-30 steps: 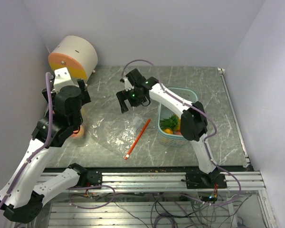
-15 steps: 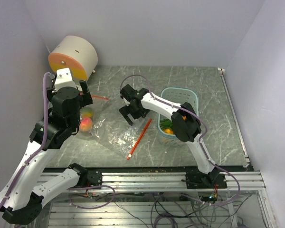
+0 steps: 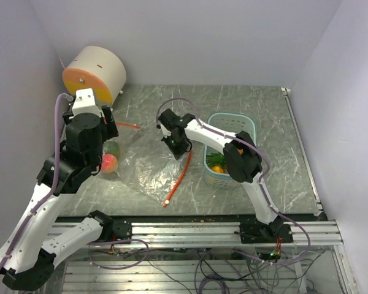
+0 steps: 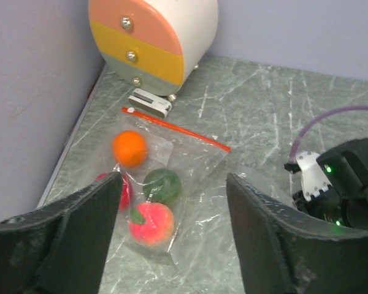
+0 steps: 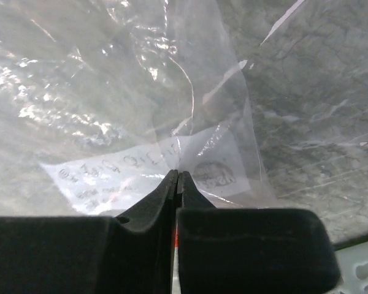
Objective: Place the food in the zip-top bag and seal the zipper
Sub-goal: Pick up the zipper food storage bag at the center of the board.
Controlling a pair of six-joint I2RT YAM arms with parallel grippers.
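On the left, a clear zip-top bag (image 4: 190, 153) with a red zipper (image 4: 175, 127) holds food: an orange (image 4: 129, 148), a green piece (image 4: 162, 185), a peach (image 4: 151, 223) and a partly hidden red piece. My left gripper (image 4: 172, 184) hangs open above them, touching nothing. Clear plastic (image 3: 150, 168) spreads across the middle of the table, with an orange-red zipper strip (image 3: 179, 176) along its right edge. My right gripper (image 5: 178, 173) is shut on this plastic by its white label (image 5: 129, 177); red shows between its fingers. More food (image 3: 218, 159) lies in the teal basket (image 3: 248, 125).
A round white drawer unit with orange and yellow fronts (image 3: 93, 73) stands at the back left corner, close to the left wall. A small white clip (image 4: 149, 101) lies in front of it. The right arm's forearm crosses above the basket.
The right gripper came down onto the plastic and shut on it. The orange-red zipper strip shifted a little. The left gripper's jaws narrowed somewhat and it moved slightly over the fruits.
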